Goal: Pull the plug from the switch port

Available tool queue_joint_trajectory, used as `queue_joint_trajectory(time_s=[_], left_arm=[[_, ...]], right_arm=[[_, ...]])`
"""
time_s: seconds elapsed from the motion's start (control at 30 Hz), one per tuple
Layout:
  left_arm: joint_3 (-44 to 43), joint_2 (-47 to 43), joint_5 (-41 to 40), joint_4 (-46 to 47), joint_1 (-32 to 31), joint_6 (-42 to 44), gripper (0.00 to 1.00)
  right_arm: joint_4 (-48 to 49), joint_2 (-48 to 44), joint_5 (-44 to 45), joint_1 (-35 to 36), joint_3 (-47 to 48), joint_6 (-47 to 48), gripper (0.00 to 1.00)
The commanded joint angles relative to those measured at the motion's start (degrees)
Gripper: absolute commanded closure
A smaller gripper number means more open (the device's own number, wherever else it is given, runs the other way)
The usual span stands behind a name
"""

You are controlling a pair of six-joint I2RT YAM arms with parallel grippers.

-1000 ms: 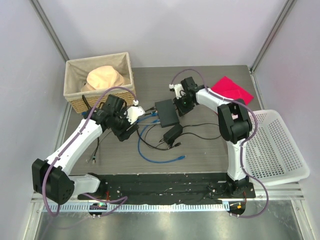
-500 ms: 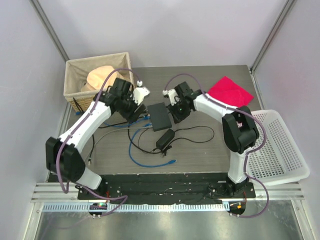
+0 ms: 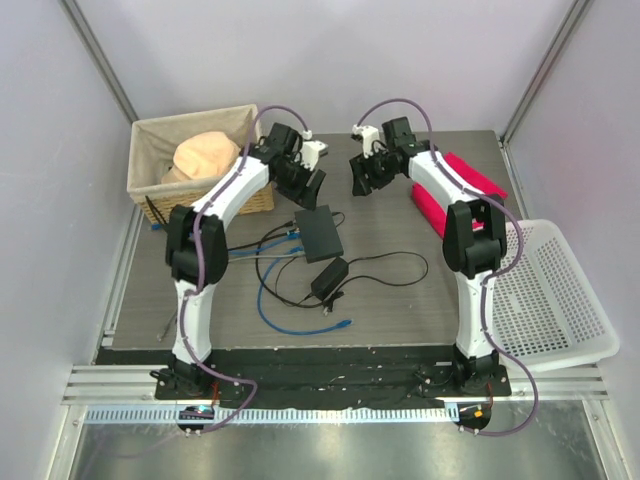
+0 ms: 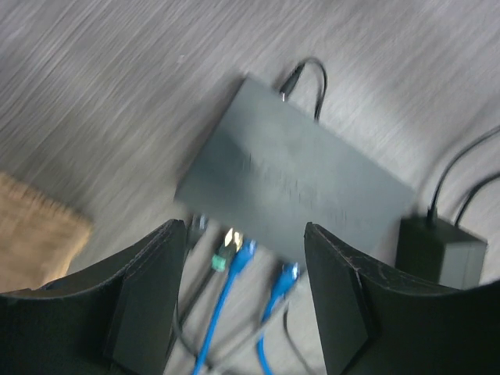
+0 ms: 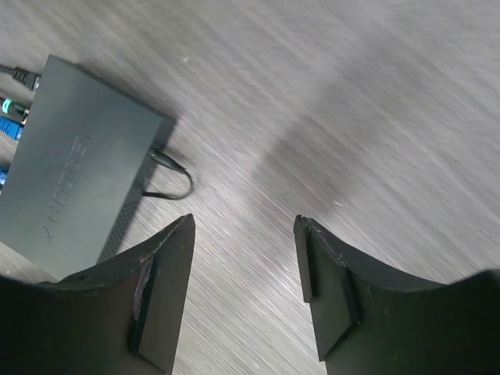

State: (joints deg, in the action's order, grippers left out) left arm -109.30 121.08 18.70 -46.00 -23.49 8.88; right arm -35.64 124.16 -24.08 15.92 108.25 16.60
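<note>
The flat black switch lies mid-table, with blue cable plugs and a green-tipped plug in the sockets on its left edge. In the left wrist view the switch lies beyond my fingers. My left gripper hovers open and empty behind the switch; in its wrist view the left gripper is over the plugs. My right gripper is open and empty, behind and right of the switch. Its wrist view shows the right gripper over bare table, the switch off to the left.
A small black adapter brick lies in front of the switch, amid loose blue and black cables. A wicker basket with a tan hat stands back left. A red cloth lies back right. A white plastic basket stands right.
Both grippers have moved away from the switch's sides toward the back of the table, the right one rising and the left one sinking a little. The switch shifted slightly left earlier and now lies free.
</note>
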Motion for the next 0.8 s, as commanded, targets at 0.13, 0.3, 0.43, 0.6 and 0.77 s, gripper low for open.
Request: queue_joint_trajectory(time_s=[0.13,0.3,0.43,0.6,0.77], left_arm=[[-12.2,11.9,7.0,-1.0,1.3,-4.3,0.32],[-14.1,16.3,11.7,-2.2,1.4,-3.0,0.34],[-12.1,16.7,17.4,-3.7,1.3,-0.4,0.38],[-9.9,16.5,17.3,-5.5,0.2,5.8,0.41],[-10.4,17.0,20.7,-5.8,0.1,5.1,0.43]], right_arm=[[0.0,0.8,-2.9,-0.2,1.0,-1.2,0.37],[0.3,0.2,-3.8,-0.4,-1.9,-0.9,0.36],[0.5,1.2,-3.6,-0.6,-1.4,-2.3,0.36],[0.5,1.6,-3.2,-0.6,-1.4,-2.4,0.36],[0.6,0.6,-2.1,-0.7,-3.4,-2.0,0.36]])
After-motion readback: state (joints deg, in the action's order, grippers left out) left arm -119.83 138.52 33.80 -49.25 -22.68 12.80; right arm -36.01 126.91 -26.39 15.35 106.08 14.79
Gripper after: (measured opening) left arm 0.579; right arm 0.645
